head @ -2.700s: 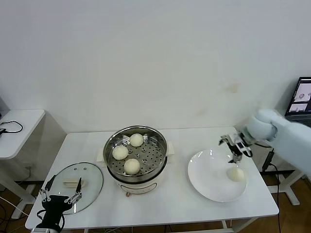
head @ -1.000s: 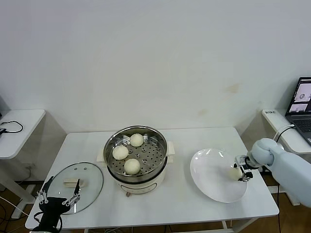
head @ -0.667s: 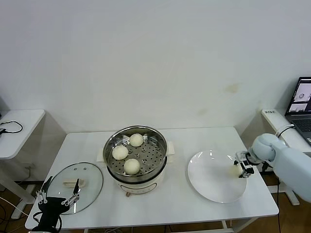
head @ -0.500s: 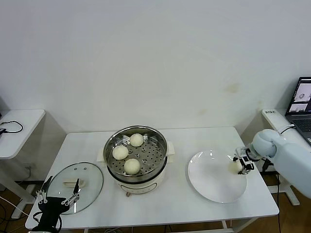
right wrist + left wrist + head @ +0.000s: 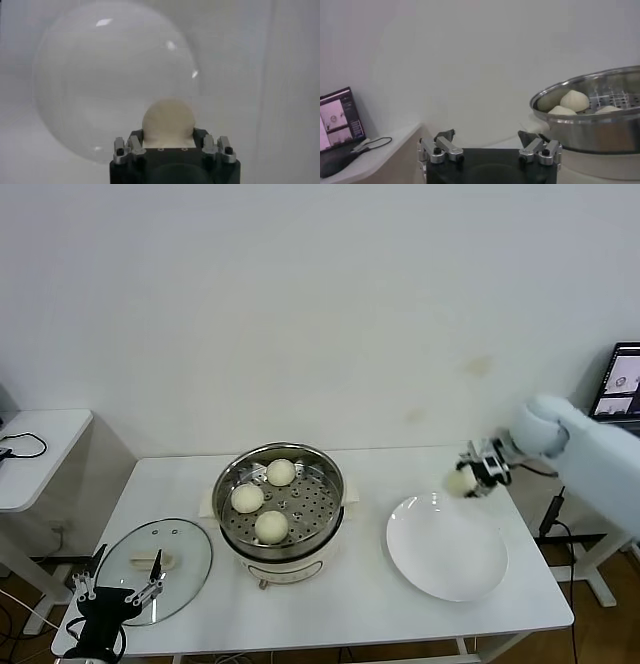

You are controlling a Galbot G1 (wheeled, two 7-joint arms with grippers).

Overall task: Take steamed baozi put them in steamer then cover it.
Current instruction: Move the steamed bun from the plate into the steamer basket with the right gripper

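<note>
Lifted off the flat white round plate (image 5: 446, 549) since earlier: small cream-white baozi (image 5: 459, 482) clamped in right gripper (image 5: 471, 475) at right-centre frame, shiny steel steamer (image 5: 281, 502) leftward; left gripper (image 5: 117, 592) spread wide, lower left.

Cover (image 5: 155, 556) left of steamer (image 5: 281, 502); plate (image 5: 446, 545) right; three baozi (image 5: 271, 526) inside.

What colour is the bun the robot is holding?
Creamy white bun, seen best in the right wrist view.
</note>
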